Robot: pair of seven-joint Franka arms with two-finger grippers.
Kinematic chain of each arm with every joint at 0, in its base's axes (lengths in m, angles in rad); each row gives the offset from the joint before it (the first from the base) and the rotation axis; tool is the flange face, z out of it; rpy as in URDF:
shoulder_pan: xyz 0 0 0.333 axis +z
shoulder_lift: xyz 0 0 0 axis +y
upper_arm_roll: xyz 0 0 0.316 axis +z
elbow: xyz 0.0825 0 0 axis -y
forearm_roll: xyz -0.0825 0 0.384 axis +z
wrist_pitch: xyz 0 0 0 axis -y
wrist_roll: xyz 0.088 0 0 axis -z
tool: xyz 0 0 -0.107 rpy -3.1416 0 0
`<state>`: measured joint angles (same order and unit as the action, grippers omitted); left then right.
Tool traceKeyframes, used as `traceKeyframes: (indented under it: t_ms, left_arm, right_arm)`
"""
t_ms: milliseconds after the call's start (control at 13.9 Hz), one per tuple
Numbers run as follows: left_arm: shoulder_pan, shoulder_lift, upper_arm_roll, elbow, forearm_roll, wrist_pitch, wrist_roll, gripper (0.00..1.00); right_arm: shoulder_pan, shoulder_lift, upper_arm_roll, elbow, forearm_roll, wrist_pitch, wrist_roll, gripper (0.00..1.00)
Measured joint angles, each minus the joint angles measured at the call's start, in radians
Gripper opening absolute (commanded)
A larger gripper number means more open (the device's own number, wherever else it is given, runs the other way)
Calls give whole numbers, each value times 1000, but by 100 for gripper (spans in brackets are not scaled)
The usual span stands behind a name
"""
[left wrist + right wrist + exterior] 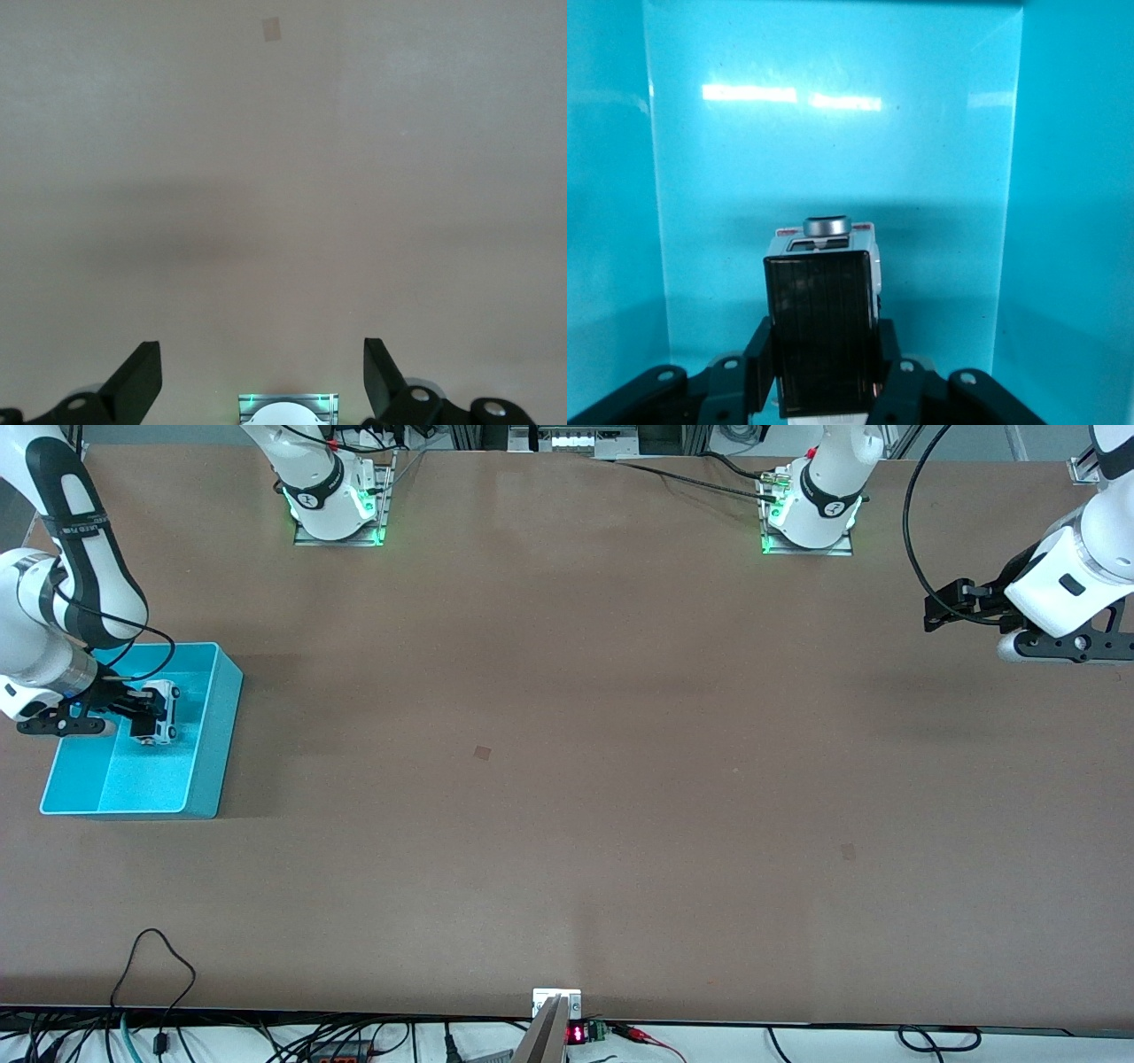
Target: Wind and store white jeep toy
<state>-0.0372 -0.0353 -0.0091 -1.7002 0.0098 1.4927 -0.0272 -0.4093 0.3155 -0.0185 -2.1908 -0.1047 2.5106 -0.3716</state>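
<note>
Brown counter (567, 779), bearing a turquoise bin (217, 726) at the right arm's end, near its edge.

A broad brown table (567, 779) fills nearly the whole front view, its surface matte and evenly lit, with soft darker bands of shadow running across it. Two small darker square marks (482, 752) sit on it, one near the middle and one nearer the camera toward the left arm's end. Along the edge nearest the camera, black cables (159, 974) loop over a pale strip, perhaps the floor. A small red display (576, 1034) glows beside a metal bracket (556, 1003) there.
</note>
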Motion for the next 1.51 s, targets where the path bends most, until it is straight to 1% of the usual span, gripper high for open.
traceKeyframes:
  t_ms: [72,144,216,288,576,648,720,1008,1224,1512]
  left_arm:
    - [0,0,0,0,0,0,0,100]
    - [0,0,0,0,0,0,0,100]
    - [0,0,0,0,0,0,0,100]
    - [0,0,0,0,0,0,0,100]
    - [0,0,0,0,0,0,0,100]
    - [0,0,0,0,0,0,0,100]
    - [0,0,0,0,0,0,0,100]
    - [0,0,0,0,0,0,0,100]
    - [0,1,0,-2,0,0,0,100]
    - [0,2,0,-3,0,-2,0,100]
  right_arm:
    - [-4,9,0,0,0,2,0,52]
    - [-6,14,0,0,0,3,0,65]
    - [-8,16,0,0,0,3,0,87]
    - [-8,16,0,1,0,3,0,100]
    - [-5,1,12,16,0,-16,0,100]
    - [3,-18,20,25,0,-38,0,100]
    - [32,-61,29,38,0,-71,0,100]
    - [99,-172,37,73,0,-185,-1,100]
    - [148,-216,39,137,12,-287,0,100]
    - [216,-226,40,269,91,-465,16,100]
